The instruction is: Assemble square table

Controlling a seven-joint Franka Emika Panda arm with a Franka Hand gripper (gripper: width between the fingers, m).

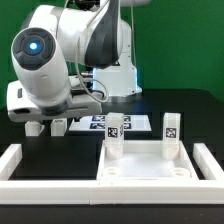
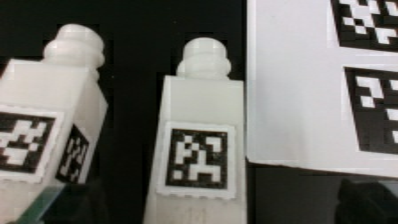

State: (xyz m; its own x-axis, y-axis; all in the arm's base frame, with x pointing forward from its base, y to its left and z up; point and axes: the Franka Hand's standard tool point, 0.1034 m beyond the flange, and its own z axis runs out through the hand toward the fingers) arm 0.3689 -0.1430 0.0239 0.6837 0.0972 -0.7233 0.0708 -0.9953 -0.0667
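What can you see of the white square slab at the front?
The slab is white, plastic-looking and square, with raised ribs along its edges. It lies flat on the black table, ribs up, and seems to rest against the low border wall. Two short tagged legs stand upright at its far corners; the near corners carry none. Nothing grips it.

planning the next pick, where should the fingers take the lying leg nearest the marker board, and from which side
Likely the square tagged body of the leg, from above at a slant, pinched across its long sides. It lies flat, tag up, with dark gaps toward the other lying leg and the marker board. Its rounded tip tapers and may slip.
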